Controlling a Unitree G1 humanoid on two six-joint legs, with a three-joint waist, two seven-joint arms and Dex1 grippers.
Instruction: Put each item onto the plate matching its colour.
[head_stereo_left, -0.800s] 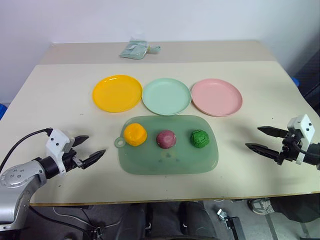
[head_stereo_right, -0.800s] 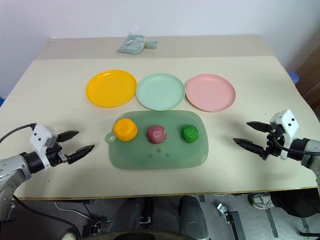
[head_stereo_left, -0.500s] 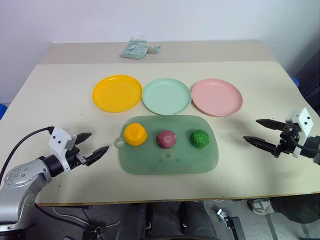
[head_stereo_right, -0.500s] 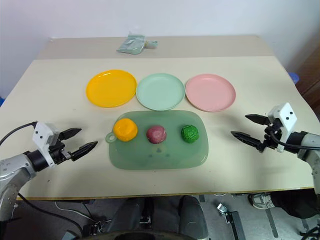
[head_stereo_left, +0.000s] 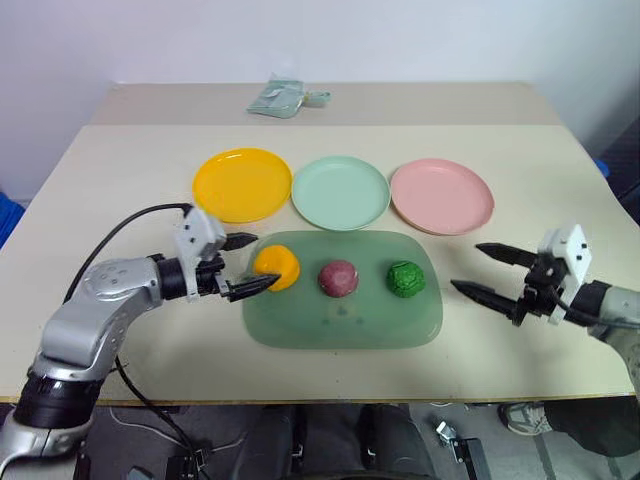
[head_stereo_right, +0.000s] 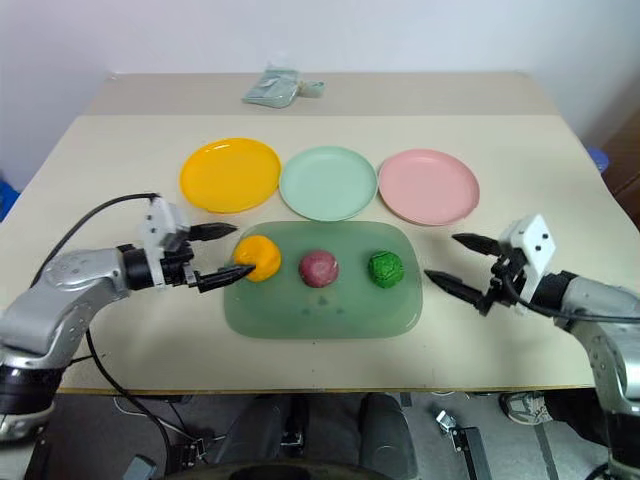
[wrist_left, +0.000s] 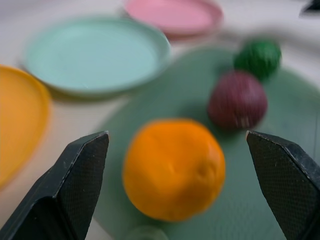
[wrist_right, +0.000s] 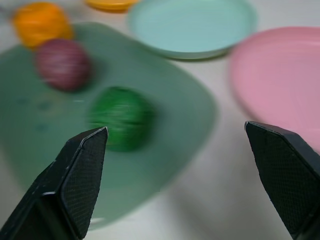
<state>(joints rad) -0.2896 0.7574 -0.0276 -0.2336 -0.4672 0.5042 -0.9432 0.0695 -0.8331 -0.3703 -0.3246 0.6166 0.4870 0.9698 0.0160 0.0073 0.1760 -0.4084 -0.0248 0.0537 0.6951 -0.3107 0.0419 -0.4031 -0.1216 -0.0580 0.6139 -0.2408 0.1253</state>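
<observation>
Black fingers of left gripper (head_stereo_left: 243, 265) spread wide, tips flanking orange ball (head_stereo_left: 275, 267) at left end of green tray (head_stereo_left: 340, 322), frame centre; ball dead ahead between them, not yet gripped. Yellow plate (head_stereo_left: 242, 184) just above. Right gripper (head_stereo_left: 481, 271) also wide, lower right, apart from green ball (head_stereo_left: 405, 279).

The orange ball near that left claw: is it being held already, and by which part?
Not held. The left tool is open, its fingers on either side of the orange ball without closing on it.
</observation>
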